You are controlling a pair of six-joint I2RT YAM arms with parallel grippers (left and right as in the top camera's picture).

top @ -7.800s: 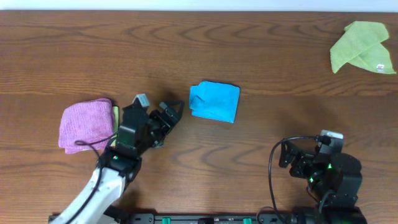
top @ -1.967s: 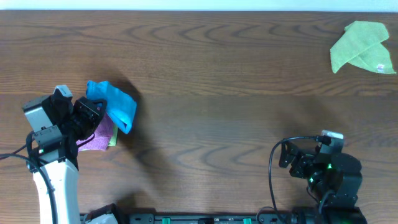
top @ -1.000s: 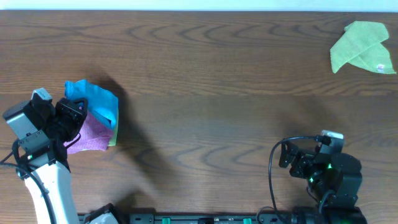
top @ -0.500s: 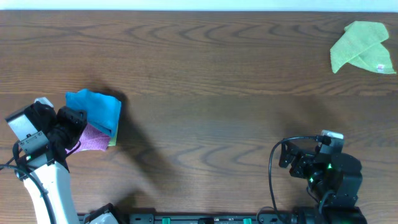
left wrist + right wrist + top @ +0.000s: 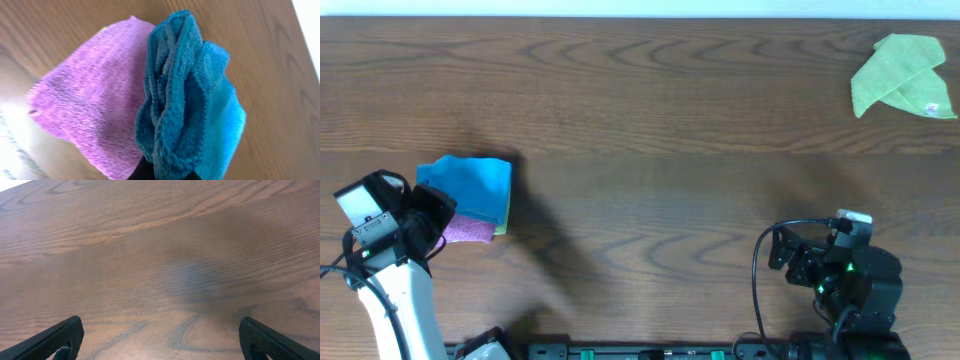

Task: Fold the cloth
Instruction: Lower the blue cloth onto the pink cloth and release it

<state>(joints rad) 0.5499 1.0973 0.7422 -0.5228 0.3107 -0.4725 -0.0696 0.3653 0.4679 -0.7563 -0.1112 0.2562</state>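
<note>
Swung left, the cloth (image 5: 192, 107) now hangs over the pink cloth (image 5: 87, 107), clamped in the left end effector (image 5: 428, 214); right end effector (image 5: 160, 342) spread apart.

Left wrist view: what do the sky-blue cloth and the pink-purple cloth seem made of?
The sky-blue fuzzy cloth looks like matte microfibre: looped, nubby pile along its folds. The pink-purple fuzzy cloth looks alike, probably microfibre too: fine matte nap.

Left gripper (image 5: 167, 175) clamped on bunched sky-blue fuzzy microfibre cloth (image 5: 192, 100), which overlaps flat pink-purple fuzzy cloth (image 5: 90, 100) on brown wooden table (image 5: 55, 25).
</note>
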